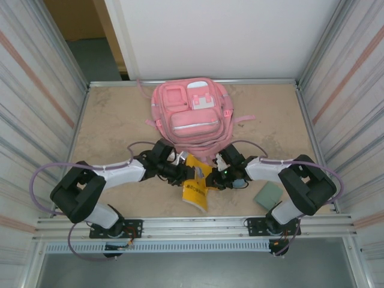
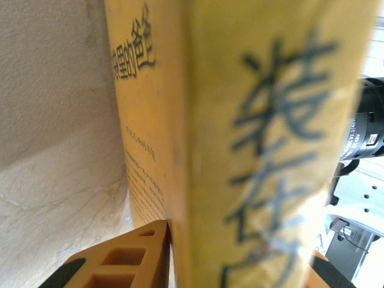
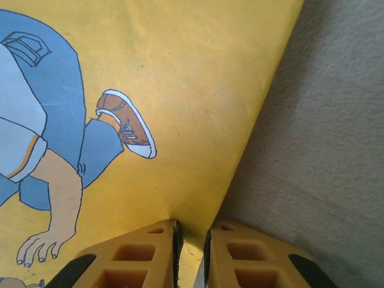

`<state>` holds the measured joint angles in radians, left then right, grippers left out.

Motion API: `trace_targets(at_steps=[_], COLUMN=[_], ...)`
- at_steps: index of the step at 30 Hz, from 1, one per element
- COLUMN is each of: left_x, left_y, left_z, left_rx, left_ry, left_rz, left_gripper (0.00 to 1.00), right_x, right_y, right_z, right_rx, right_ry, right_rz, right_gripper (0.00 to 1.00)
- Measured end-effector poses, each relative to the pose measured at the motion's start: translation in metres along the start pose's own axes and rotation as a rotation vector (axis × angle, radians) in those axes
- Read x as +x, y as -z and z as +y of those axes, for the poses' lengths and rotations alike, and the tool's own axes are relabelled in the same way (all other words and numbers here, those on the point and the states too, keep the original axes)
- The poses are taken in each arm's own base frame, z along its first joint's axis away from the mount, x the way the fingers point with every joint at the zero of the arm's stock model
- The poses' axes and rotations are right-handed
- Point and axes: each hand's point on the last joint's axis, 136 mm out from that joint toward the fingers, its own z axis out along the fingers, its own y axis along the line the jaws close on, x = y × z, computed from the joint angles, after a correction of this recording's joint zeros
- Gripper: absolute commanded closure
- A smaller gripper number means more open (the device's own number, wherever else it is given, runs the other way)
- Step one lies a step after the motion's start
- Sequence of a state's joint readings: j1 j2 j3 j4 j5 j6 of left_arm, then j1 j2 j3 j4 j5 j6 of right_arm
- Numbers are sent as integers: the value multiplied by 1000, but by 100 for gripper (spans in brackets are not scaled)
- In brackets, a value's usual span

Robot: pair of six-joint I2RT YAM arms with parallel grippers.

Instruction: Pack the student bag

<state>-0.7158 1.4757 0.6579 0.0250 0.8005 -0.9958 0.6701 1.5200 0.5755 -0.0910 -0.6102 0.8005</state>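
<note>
The student bag (image 1: 191, 114), a pink backpack with white-trimmed pockets, lies flat at the back middle of the table. In front of it a yellow book (image 1: 197, 183) is held up on edge between both arms. My left gripper (image 1: 189, 174) clamps the book (image 2: 240, 120) by its spine, with one orange finger (image 2: 120, 258) pressed against the cover. My right gripper (image 1: 212, 178) is at the book's lower edge with its narrow-set fingers (image 3: 138, 258) part open. A cartoon figure shows on that cover.
A pale green flat pad (image 1: 268, 195) lies on the table by the right arm's base. Corrugated walls close in the left and right sides. A metal rail (image 1: 192, 225) runs along the near edge. Beige table (image 3: 324, 150) lies under the book.
</note>
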Motion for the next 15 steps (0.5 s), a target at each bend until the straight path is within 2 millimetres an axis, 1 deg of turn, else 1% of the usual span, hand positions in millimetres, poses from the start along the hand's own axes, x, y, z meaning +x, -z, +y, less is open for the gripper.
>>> trace_targets(at_steps=[4,7,9,11,13,15], left_x=[0,1,1,-1,-6,-13], left_y=[3,7,15,26,41,57], left_z=[7,12,12,6,-6,-22], left_rx=[-69,-98,-104,-89,-63,-32], left_ry=[5,15,23,17,-2,-34], left_rz=[0,-4,-15,-41,-83,-130], left_gripper=[91,99,100,100,100,100], right_x=[-1,-4,-9,-14,-18,-22], right_y=[1,5,10,20,32,50], right_z=[0,0,4,12,22,37], right_rx=[7,22,23,14,3,-9], right_ry=[11,36,62,101,149,211], right_rz=[-14,-43,-82,-129,-183,-257], right_gripper=[79,68,58,46,40,33])
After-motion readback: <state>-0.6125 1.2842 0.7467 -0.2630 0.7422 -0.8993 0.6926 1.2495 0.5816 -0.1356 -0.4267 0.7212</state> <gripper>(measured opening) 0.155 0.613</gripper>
